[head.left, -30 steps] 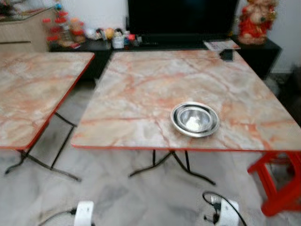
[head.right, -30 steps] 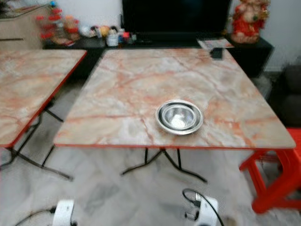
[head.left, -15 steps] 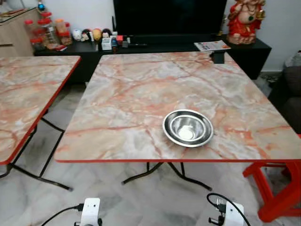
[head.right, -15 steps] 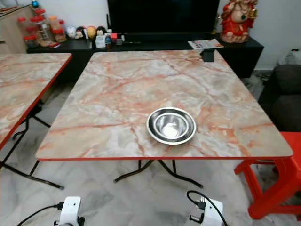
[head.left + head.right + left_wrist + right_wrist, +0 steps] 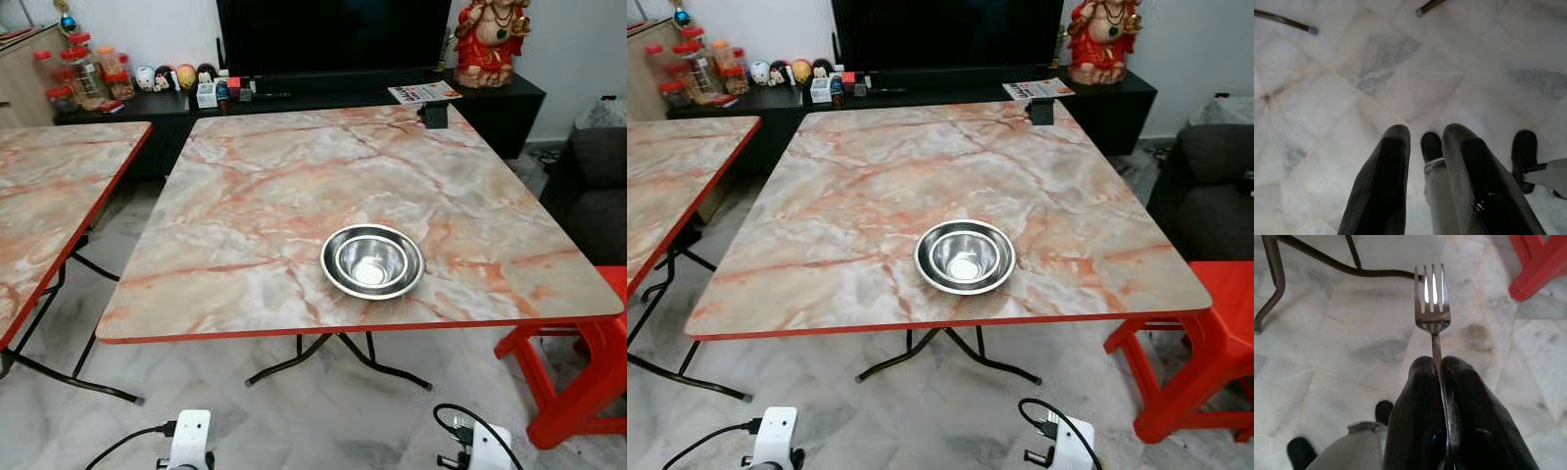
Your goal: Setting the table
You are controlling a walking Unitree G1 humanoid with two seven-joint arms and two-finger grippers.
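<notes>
My left gripper (image 5: 1422, 147) hangs empty, fingers slightly parted, low before the bowl (image 5: 372, 261). The bowl sits near the table (image 5: 245, 196) front edge. My right gripper (image 5: 1439, 377), the nearer arm, pinches 1 fork (image 5: 1432, 298), tines forward, below the bowl

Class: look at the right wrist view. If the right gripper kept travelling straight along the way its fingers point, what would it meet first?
Most likely the pale marble floor. The right gripper, shut on a fork, points downward, with the table's black leg and the red stool lying off to the sides. Depth is hard to judge.
</notes>
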